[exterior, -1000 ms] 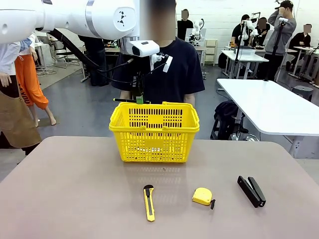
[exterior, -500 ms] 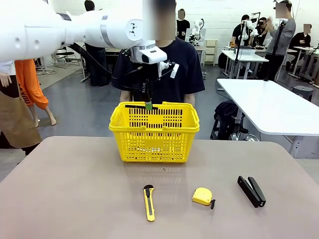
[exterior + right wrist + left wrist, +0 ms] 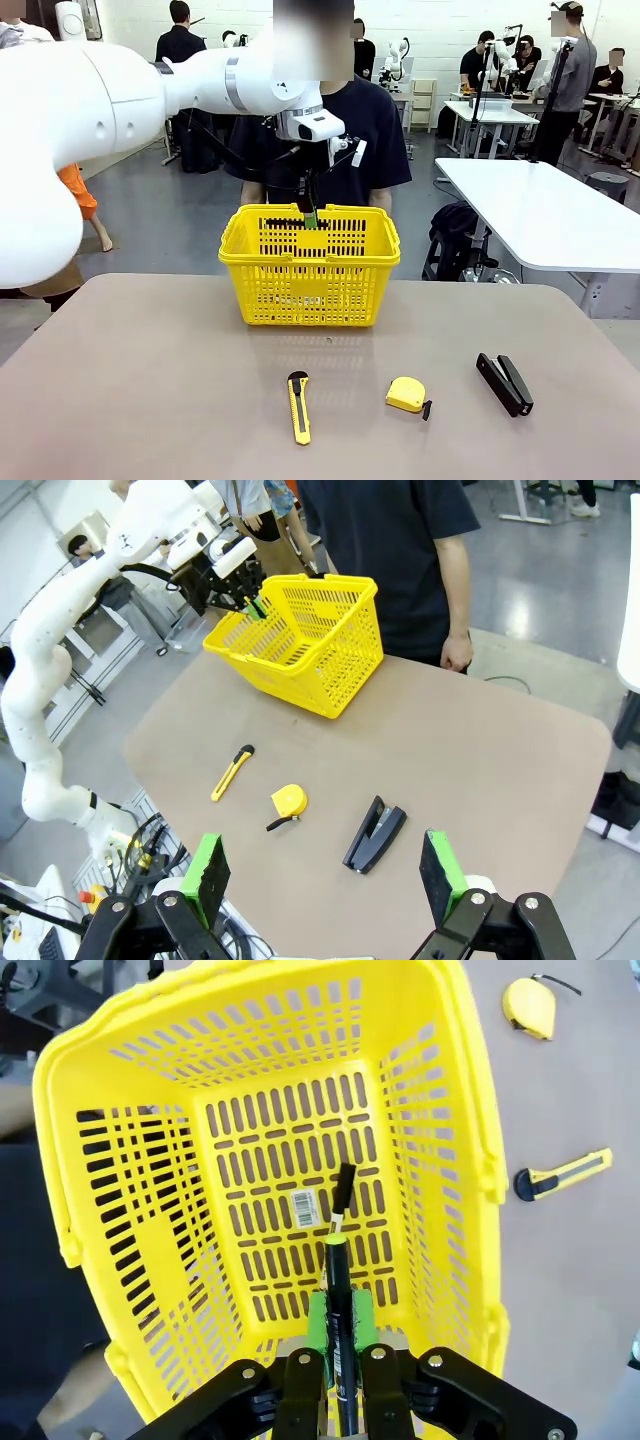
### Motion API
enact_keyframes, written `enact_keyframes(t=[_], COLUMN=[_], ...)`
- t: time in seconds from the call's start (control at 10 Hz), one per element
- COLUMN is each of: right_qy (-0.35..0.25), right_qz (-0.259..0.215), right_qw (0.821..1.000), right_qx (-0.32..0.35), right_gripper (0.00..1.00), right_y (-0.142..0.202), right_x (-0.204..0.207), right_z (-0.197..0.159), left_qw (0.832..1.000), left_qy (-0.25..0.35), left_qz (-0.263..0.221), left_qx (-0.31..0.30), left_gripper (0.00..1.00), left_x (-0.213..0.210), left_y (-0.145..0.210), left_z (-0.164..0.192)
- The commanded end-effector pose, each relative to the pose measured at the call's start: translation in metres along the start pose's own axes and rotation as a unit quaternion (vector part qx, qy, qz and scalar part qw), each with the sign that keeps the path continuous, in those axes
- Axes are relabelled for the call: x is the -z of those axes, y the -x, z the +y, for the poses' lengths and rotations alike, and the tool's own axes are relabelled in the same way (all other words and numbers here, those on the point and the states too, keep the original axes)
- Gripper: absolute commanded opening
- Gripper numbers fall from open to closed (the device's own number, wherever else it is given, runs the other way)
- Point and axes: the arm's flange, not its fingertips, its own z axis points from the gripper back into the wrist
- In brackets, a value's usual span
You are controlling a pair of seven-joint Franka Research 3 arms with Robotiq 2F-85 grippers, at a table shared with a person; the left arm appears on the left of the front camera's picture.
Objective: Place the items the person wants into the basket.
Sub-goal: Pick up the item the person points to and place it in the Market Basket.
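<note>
My left gripper (image 3: 310,214) hangs over the opening of the yellow basket (image 3: 240,250), shut on the thin black pen (image 3: 340,1222). The pen is held level over the basket (image 3: 480,1130), above its floor. The yellow-and-black utility knife (image 3: 298,407) lies on the table in front of the basket and also shows in the left wrist view (image 3: 563,1174). The black-and-white marker lies on the basket's floor. The person (image 3: 345,130) in the black T-shirt stands behind the basket. My right gripper (image 3: 325,875) is open, high above the near table edge.
A small yellow tape measure (image 3: 406,394) lies right of the knife, and a black stapler (image 3: 504,383) lies farther right. Bare brown tabletop (image 3: 140,380) spreads left of the knife. A white table (image 3: 550,215) stands behind on the right.
My left gripper has moved right and lower over the basket's opening. The pen, held level before, is still level over the basket.
</note>
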Motion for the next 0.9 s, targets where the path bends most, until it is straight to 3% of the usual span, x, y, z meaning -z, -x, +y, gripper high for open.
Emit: enact_keyframes(t=[0.0,0.8], right_qy=[-0.009,-0.009], right_qz=[-0.010,-0.010], right_qw=[1.000,1.000], right_qx=[-0.009,-0.009], right_gripper=[1.00,1.00], right_y=[-0.001,-0.001], right_x=[0.001,0.001], right_z=[-0.001,-0.001], left_qw=[1.000,0.998], left_qy=[-0.005,0.042], left_qz=[0.002,0.037], left_qx=[-0.002,-0.012], left_gripper=[0.11,0.11], left_x=[-0.001,0.078], left_y=[-0.009,0.000], left_z=[0.033,0.034])
